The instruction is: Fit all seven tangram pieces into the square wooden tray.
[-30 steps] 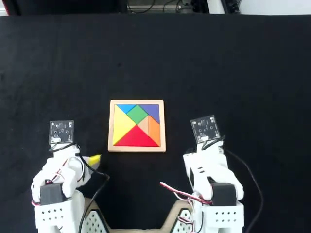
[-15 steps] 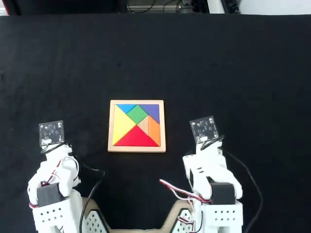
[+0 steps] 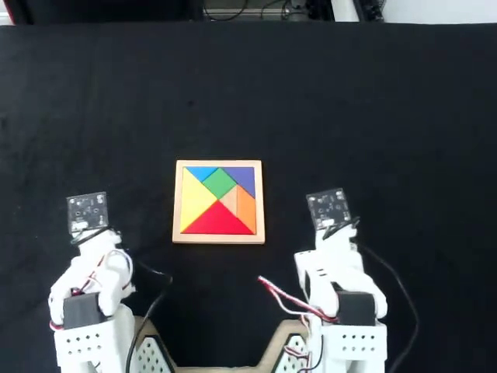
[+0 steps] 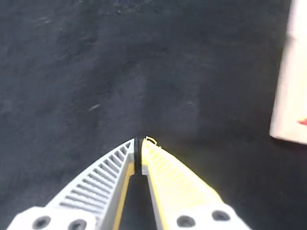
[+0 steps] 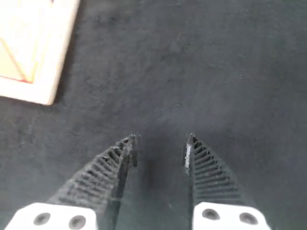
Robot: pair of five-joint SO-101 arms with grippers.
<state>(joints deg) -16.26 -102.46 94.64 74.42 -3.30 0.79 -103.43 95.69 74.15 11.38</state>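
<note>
The square wooden tray [image 3: 178, 233] lies at the table's middle. It holds several flat pieces side by side: blue [image 3: 200, 172], green [image 3: 220, 181], purple [image 3: 245, 179], yellow [image 3: 194, 204], red [image 3: 218, 222], orange [image 3: 247, 207] and a pale one [image 3: 230, 201]. My left arm [image 3: 89, 260] is folded back at the front left, away from the tray. Its gripper [image 4: 140, 142] is shut on nothing over black cloth, with a tray corner [image 4: 289, 96] to one side. My right arm [image 3: 335, 252] sits at the front right. Its gripper [image 5: 160, 143] is open and empty, near a tray corner [image 5: 45, 62].
Black cloth [image 3: 373, 116] covers the whole table, with wide free room around the tray. Loose cables [image 3: 279, 299] run between the two arm bases at the front edge.
My left arm has swung left, away from the tray, and its yellow finger no longer pokes out beside it. The right arm has barely shifted. The tray and pieces are unchanged.
</note>
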